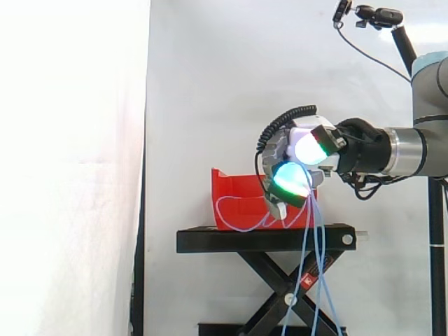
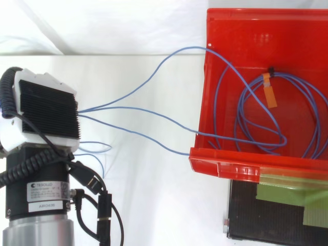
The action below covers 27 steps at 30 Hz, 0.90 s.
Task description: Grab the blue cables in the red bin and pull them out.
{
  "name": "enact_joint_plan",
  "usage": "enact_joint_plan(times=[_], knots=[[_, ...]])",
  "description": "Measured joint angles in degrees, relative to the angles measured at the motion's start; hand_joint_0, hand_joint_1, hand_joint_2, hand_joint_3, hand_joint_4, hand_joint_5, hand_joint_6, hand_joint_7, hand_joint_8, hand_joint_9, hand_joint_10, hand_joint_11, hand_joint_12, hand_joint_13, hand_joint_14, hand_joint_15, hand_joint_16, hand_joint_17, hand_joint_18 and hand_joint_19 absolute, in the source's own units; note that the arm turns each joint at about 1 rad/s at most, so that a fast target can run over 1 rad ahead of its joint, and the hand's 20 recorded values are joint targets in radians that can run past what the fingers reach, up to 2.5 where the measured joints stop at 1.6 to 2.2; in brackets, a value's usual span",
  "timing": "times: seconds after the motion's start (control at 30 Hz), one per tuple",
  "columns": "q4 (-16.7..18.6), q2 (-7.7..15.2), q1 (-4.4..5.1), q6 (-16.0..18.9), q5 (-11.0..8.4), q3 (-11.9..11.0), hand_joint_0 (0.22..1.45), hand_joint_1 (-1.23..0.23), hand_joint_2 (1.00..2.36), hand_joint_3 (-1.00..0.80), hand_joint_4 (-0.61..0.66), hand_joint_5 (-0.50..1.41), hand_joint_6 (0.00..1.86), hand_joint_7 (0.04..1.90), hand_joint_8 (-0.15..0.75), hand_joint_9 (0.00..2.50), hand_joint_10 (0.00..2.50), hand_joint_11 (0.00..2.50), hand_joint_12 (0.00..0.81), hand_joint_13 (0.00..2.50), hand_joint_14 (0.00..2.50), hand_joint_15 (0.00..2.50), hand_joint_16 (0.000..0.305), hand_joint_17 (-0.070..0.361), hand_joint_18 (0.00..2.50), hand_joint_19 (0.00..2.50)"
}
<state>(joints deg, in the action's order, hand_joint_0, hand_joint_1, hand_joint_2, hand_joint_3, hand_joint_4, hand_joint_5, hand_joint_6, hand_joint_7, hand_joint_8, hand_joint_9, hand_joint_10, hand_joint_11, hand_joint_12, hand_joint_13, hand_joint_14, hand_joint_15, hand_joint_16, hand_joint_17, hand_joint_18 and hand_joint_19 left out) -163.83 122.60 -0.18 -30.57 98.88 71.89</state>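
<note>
The red bin stands on a black scissor stand. A coil of blue cables with an orange tag lies inside it. Several strands leave over the bin's left rim and stretch across to my hand. In the side view my hand hovers in front of the bin's right part, out to the side of the stand, with its glowing white and green pads curled in on the strands. From the hand, more blue cable hangs down past the stand.
A white curtain hangs behind the work. Green tape marks the stand's top below the bin. A small camera on a black arm sits at the upper right of the side view.
</note>
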Motion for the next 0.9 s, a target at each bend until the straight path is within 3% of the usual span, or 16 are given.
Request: enact_joint_plan(times=[0.47, 0.9], knots=[[-0.6, 0.0, -0.02, -0.1, 0.00, 0.0, 0.58, -0.87, 1.00, -1.00, 0.42, 1.03, 0.31, 0.68, 0.426, 1.31, 0.03, 1.61, 0.462, 1.03, 2.50, 0.53, 0.071, 0.160, 1.14, 0.49], [-0.8, 0.0, -0.03, 0.1, 0.05, 0.0, 0.59, -0.89, 1.00, -1.00, 0.42, 1.03, 0.33, 0.67, 0.423, 1.31, 0.02, 1.62, 0.461, 1.03, 2.50, 0.56, 0.070, 0.158, 1.14, 0.54]])
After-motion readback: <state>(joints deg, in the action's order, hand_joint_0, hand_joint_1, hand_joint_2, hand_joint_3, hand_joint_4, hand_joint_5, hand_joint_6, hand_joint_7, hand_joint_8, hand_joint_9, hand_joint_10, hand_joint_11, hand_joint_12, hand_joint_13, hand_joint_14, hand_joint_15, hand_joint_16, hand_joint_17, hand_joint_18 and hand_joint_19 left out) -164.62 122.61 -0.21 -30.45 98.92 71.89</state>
